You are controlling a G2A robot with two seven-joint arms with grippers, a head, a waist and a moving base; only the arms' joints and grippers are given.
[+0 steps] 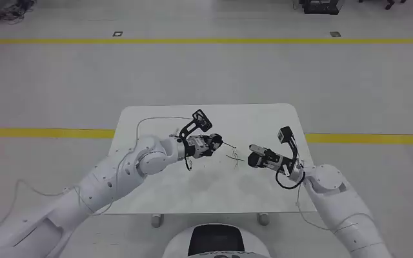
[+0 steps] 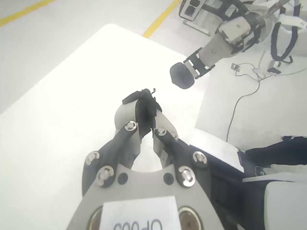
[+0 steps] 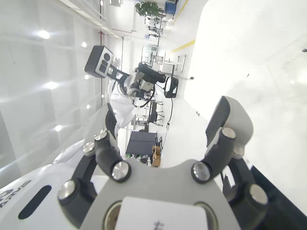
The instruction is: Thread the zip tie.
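My L gripper [image 2: 146, 104] has jaws pinching the zip tie [image 2: 153, 91] above the tabletop [image 1: 258, 187], tip sticking out, I think so it stays free for threading. Opposite, R gripper [image 3: 165, 118] hovers w/ jaws spread, prob. to take that tip.

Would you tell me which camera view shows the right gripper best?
The right wrist view: the right gripper is close, its two fingers wide apart, nothing between them. The left wrist view shows it farther off, tip-on, its gap hard to judge. The top view shows it small, above the table, facing the left gripper.
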